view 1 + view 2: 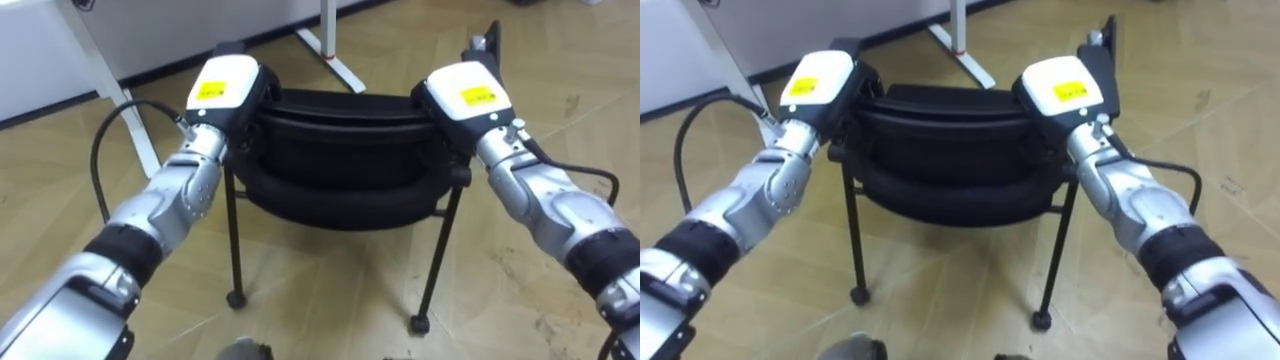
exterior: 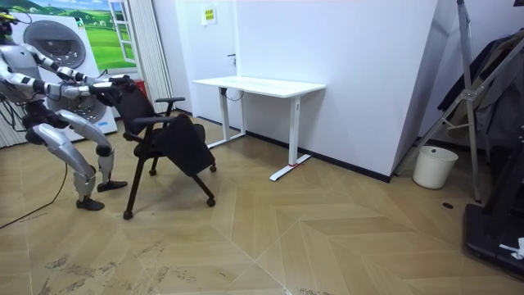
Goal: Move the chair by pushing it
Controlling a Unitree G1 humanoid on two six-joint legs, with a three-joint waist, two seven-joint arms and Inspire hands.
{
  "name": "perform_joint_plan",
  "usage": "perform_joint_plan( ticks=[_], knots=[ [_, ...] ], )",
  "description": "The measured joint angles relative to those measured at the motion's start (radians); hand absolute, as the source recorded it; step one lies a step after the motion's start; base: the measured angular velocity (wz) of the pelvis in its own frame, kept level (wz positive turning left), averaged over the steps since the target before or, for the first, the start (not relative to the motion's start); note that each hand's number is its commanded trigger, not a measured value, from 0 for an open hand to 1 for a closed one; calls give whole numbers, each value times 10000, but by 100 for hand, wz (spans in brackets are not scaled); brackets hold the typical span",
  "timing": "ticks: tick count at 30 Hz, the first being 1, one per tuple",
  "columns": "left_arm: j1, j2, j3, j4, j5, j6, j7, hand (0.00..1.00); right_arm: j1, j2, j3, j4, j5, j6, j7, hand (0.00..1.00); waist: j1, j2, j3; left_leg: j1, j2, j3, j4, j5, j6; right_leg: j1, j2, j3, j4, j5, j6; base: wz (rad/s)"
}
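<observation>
Directly before me on the wooden floor (image 1: pixel 320 280) stands the black chair (image 1: pixel 340 160), its backrest toward me. At the backrest's left end my left hand (image 1: pixel 225 88) rests against it; whether it is clamped or loose I cannot tell. At the right end my right hand (image 1: pixel 465 100) sits likewise, state equally unreadable. Room view: I stand at its left, arms out to the chair; a white desk (image 2: pixel 258 84) stands beyond, by the wall.

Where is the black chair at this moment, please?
The black chair stands at the room view's left, between the robot and the white desk; the left hand and the right hand are at its backrest.
</observation>
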Motion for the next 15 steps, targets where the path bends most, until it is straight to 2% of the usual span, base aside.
perform_joint_plan(
  ticks=[2, 4, 5, 6, 7, 8, 9, 10, 11, 12, 13, 14, 15],
  knots=[
    [73, 58, 0, -264, 15, 111, -9, 100, 6, 18, -7, 3, 0, 5, -12, 100, 50, -38, -43, 13, -163, -156, -218, -6, 10, 66, -10, -82, -215, 44, 255, 0],
    [207, 87, 0, -500, 62, 252, -17, 100, 50, 42, 1, 29, -6, 7, -35, 100, 52, -135, -57, 168, -346, -238, -448, -10, 20, 237, -54, -113, -407, 77, 348, 10],
    [304, 76, -1, -660, 148, 331, -52, 100, 133, 35, 2, 31, -6, 7, -40, 100, 55, -130, -76, 288, -368, -261, -532, -69, 111, 452, -42, -223, -607, 98, 423, 16],
    [431, 83, 0, -784, 227, 394, -42, 100, 197, 42, 28, 28, -7, 7, -47, 100, 82, -137, -86, 391, -367, -276, -578, -84, 126, 642, -6, -269, -731, 96, 583, 12],
    [463, 81, 1, -791, 278, 392, -39, 100, 238, 43, 29, 29, -7, 7, -58, 100, 111, -138, -86, 447, -368, -280, -572, -151, 118, 746, 1, -300, -767, 94, 618, 7],
    [572, 78, 1, -790, 313, 383, -36, 100, 287, 60, 61, 32, -1, 30, -93, 100, 172, -142, -95, 538, -401, -303, -514, -328, 132, 880, -13, -309, -748, 99, 772, 5],
    [580, 85, 8, -793, 335, 373, -30, 100, 304, 69, 66, 29, 14, 43, -125, 100, 182, -132, -120, 539, -462, -374, -457, -426, 133, 902, -22, -289, -629, 187, 875, 13],
    [531, 84, 15, -756, 396, 371, -33, 100, 303, 107, 93, 29, 55, 109, -145, 100, 191, -116, -119, 547, -561, -551, -274, -619, 152, 788, -52, -113, -34, 578, 939, 21],
    [491, 88, -5, -703, 406, 371, -33, 100, 300, 175, 121, 55, 120, 178, -145, 100, 250, -118, -107, 584, -603, -696, -88, -807, 165, 500, -19, 265, 637, 1087, 635, 18],
    [485, 103, -15, -691, 406, 371, -33, 100, 302, 212, 120, 71, 123, 193, -145, 100, 323, -108, -89, 635, -590, -770, 1, -914, 150, 341, -7, 453, 971, 1348, 538, 7],
    [491, 116, -23, -666, 412, 371, -35, 100, 319, 269, 120, 99, 122, 208, -145, 100, 431, 44, -28, 725, -593, -954, 173, -1111, 128, 93, 22, 726, 1573, 1944, 405, 10],
    [449, 204, -22, -663, 413, 324, -34, 100, 324, 299, 119, 148, 95, 228, -157, 100, 445, 112, 4, 862, -624, -1290, 258, -1244, 102, -197, 137, 969, 2058, 2494, 400, 14],
    [468, 256, -20, -643, 412, 286, -30, 100, 335, 371, 130, 167, 82, 252, -173, 100, 476, 164, 6, 908, -607, -1475, 276, -1294, 81, -295, 358, 1179, 2084, 2396, 476, 12]
  ],
)
